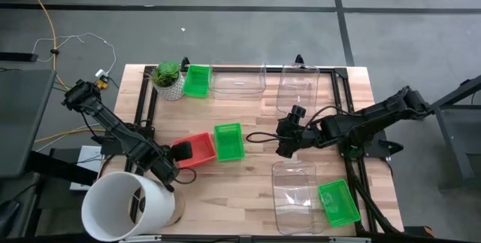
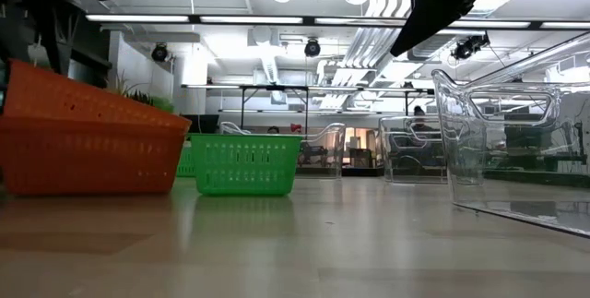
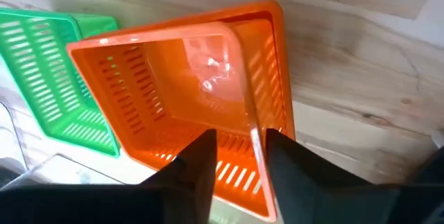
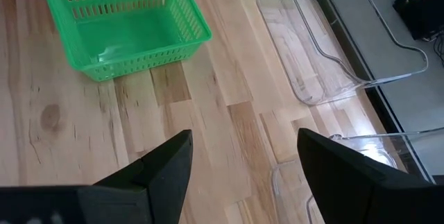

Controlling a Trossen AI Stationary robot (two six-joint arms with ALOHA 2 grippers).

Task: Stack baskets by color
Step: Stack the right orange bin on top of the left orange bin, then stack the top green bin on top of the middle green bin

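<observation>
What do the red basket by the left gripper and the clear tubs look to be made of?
Red basket: probably moulded plastic, glossy, with slotted walls and glare on its floor. Clear tubs: likely hard transparent plastic, since the table's wood grain shows through and the edges glint. Glass cannot be ruled out by look alone.

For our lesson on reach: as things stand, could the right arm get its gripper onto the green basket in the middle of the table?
Probably yes. The right gripper hangs open, beside the green basket, with only bare table between them. The red basket sits on its far side, out of the way.
</observation>
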